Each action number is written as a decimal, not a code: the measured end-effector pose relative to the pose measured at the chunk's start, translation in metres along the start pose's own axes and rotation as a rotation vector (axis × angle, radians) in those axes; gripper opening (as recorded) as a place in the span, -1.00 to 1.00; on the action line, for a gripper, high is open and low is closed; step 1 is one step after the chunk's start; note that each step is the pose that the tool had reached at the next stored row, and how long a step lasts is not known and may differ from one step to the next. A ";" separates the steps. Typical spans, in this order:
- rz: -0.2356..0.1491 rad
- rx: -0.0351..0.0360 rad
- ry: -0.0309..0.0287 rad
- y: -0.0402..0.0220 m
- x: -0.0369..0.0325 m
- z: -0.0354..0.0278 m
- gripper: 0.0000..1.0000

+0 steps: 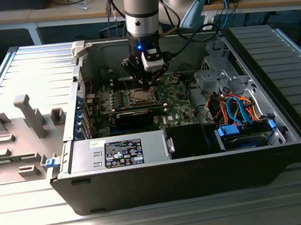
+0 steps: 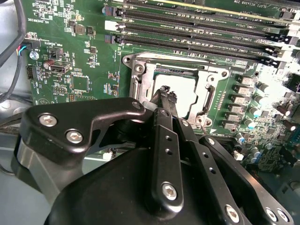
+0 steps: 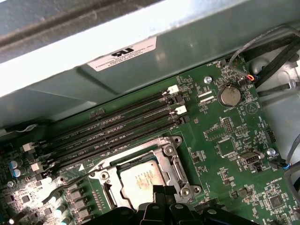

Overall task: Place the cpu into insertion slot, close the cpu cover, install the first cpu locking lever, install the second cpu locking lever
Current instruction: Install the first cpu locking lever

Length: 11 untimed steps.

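Note:
The cpu (image 2: 185, 93) lies in the insertion slot (image 1: 139, 96) on the green board, its silver face showing in both wrist views (image 3: 140, 179). The cpu cover (image 3: 165, 161), a silver frame plate (image 2: 140, 75), lies flat around it with the chip showing through its window. My gripper (image 2: 167, 93) hangs straight over the slot inside the computer case (image 1: 149, 82). Its black fingertips are shut together, just above the chip's edge, with nothing visible between them. A thin dark lever (image 3: 61, 193) runs beside the slot frame.
Long memory slots (image 3: 117, 124) run beside the socket, toward the case wall. A labelled power-supply box (image 1: 122, 151) sits at the case's near side, with drive bays and coloured cables (image 1: 239, 112) on the exterior view's right. A grey fixture plate (image 1: 20, 135) lies on the left.

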<state>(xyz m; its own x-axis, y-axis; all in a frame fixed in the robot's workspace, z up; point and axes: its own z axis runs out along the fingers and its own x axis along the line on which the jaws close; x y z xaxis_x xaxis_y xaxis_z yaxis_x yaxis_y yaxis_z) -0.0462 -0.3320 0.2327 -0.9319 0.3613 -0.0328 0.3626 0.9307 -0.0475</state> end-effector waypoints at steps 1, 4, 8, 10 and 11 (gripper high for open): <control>-0.001 -0.0001 -0.0001 0.0000 0.0000 0.0000 -0.79; -0.002 0.0000 -0.0001 0.0000 0.0000 0.0000 -0.79; -0.004 -0.0001 -0.0002 0.0000 0.0000 0.0000 -0.79; -0.005 -0.0001 -0.0002 0.0000 0.0000 0.0000 -0.79; -0.005 -0.0002 -0.0002 0.0000 0.0000 0.0001 -0.79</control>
<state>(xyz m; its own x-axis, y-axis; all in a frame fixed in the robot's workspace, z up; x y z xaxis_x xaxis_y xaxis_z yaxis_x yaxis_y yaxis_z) -0.0462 -0.3320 0.2326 -0.9338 0.3563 -0.0328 0.3575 0.9327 -0.0475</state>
